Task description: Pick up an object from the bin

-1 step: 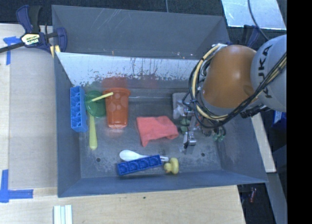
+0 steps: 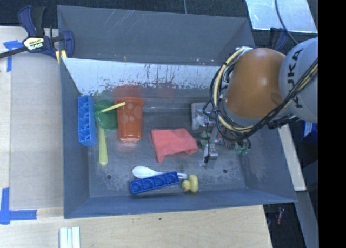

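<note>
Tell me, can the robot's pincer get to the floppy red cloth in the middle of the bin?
Probably yes. The pincer hangs just right of the floppy red cloth, with nothing between them. The orange plastic cup and the white spoon lie on the cloth's other sides, out of the way.

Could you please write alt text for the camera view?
The robot's claw hangs in the grey bin beside the right edge of a crumpled red cloth; an orange cup and a blue brick lie further left.
</note>
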Robot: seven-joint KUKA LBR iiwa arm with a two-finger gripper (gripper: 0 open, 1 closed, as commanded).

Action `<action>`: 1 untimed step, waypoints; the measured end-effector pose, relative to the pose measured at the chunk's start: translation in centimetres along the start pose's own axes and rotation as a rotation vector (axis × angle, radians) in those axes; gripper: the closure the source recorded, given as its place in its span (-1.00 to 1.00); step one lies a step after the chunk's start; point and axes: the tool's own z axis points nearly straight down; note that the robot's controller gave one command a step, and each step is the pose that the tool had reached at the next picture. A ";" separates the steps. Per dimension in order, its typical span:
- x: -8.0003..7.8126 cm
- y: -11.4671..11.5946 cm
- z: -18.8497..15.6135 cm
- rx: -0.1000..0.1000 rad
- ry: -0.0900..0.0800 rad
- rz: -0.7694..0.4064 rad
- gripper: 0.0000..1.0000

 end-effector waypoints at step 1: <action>-2.0 4.0 4.1 0.001 -0.004 -0.084 -1.00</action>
